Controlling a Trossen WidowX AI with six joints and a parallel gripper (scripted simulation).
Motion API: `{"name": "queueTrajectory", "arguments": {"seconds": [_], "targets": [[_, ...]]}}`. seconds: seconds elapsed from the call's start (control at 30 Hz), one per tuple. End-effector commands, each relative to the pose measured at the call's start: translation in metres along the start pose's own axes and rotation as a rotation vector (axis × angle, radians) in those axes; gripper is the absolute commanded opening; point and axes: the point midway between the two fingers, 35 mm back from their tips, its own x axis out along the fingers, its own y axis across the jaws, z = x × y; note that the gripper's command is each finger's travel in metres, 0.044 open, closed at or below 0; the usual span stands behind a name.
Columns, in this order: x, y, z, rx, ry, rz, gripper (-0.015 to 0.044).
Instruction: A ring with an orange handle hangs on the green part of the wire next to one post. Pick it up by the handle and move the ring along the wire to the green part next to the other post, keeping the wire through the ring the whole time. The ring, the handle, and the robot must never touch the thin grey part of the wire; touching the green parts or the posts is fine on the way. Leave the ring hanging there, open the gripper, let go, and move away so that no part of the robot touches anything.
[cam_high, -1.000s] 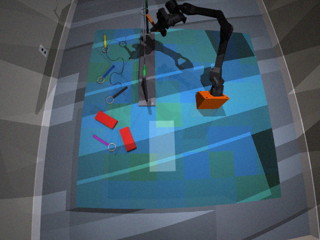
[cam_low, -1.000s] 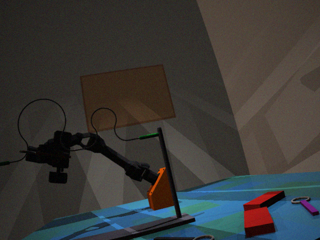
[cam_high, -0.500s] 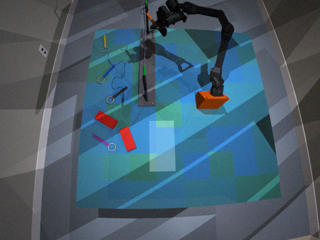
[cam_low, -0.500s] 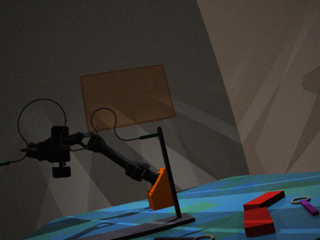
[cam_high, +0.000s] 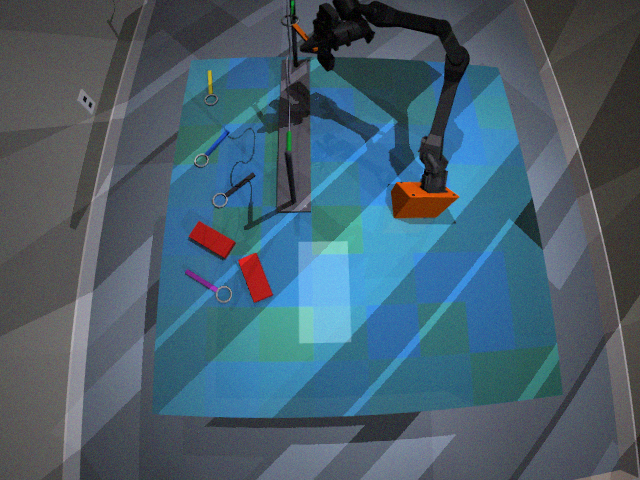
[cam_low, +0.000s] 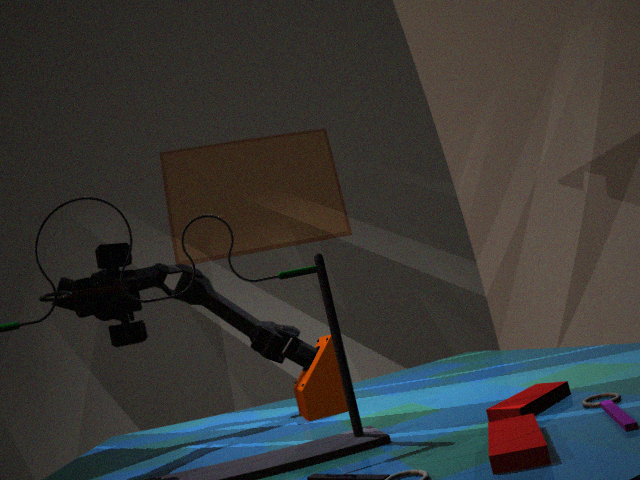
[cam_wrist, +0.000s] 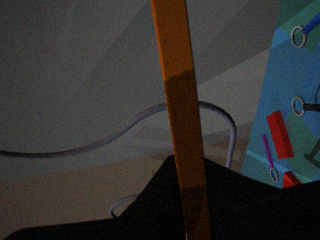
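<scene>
My gripper (cam_high: 310, 48) (cam_wrist: 181, 162) is shut on the orange handle (cam_high: 299, 31) (cam_wrist: 180, 95). The ring (cam_high: 281, 21) (cam_low: 41, 298) is at the handle's far end, around the thin grey wire (cam_low: 36, 242) (cam_wrist: 65, 152), where the large loop starts. Whether the ring touches the wire cannot be told. One green part (cam_high: 292, 7) (cam_low: 9, 326) lies just beyond the ring, at the far side. The other green part (cam_high: 288, 141) (cam_low: 297, 272) joins the near post (cam_high: 290, 178) (cam_low: 338, 351). The ring is outside the wrist view.
The wire's large loop and a smaller loop (cam_low: 208, 215) rise between the ring and the near post, close to the arm in the exterior view. Red blocks (cam_high: 211, 239) (cam_low: 518, 441) and several loose rings with handles, one purple (cam_high: 201, 280) (cam_low: 619, 415), lie on the table.
</scene>
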Motion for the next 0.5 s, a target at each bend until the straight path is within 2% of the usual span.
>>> {"name": "queueTrajectory", "arguments": {"seconds": [0.0, 0.47], "targets": [[-0.002, 0.01, -0.001, 0.017, -0.004, 0.026, -0.015], [-0.003, 0.022, 0.0, 0.09, -0.004, 0.065, -0.015]]}}
